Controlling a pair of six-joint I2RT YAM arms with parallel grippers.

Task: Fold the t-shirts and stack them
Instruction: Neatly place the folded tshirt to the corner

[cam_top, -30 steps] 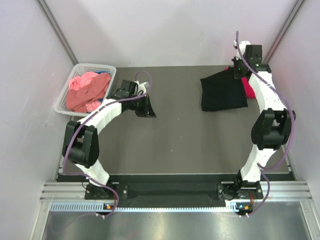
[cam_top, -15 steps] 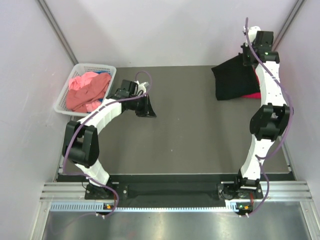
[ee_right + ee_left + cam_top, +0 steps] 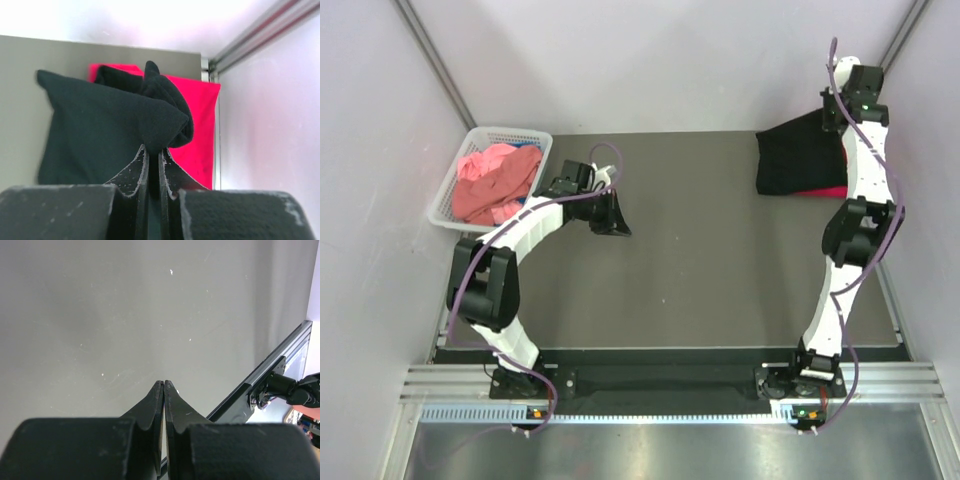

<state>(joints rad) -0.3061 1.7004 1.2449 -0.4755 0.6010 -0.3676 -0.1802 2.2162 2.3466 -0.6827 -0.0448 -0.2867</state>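
Further back and rightward, the right tool (image 3: 152, 150) stays clamped on the black t-shirt (image 3: 100, 125); red t-shirt (image 3: 197, 130) lies just beneath the tool, peeking out on its right.

I count one black t-shirt (image 3: 100, 130) and one red t-shirt (image 3: 197, 130), both well right of the one white basket (image 3: 510, 131); in that basket, pink shirts (image 3: 490, 185) bunched beyond counting. My claws: two, left claw (image 3: 163, 385) and right claw (image 3: 152, 152).
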